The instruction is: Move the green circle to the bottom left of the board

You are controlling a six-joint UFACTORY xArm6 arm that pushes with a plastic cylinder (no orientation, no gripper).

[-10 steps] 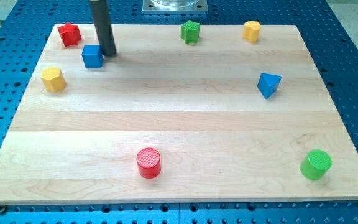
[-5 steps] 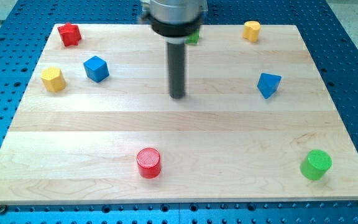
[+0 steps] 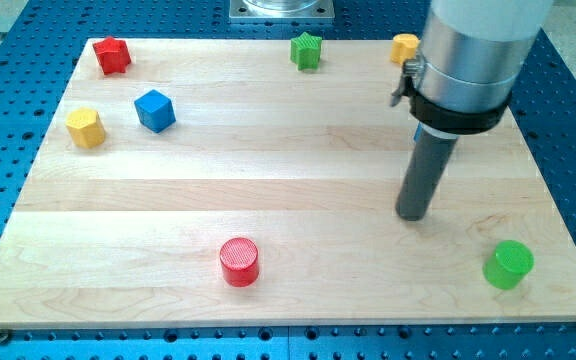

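The green circle (image 3: 509, 264) is shown near the bottom right corner of the wooden board (image 3: 268, 190), so the transfer to the bottom left is judged not yet begun. My tip (image 3: 412, 215) rests on bare wood up and to the view's left of the circle, near but apart from it; no gripper is fitted, so no jaw state applies. A red circle (image 3: 239, 261) lies along the bottom path. A green star (image 3: 307, 50), red star (image 3: 112, 55), blue cube (image 3: 155, 110), yellow hexagonal block (image 3: 85, 128) and a second yellow block (image 3: 404, 48) lie toward the top.
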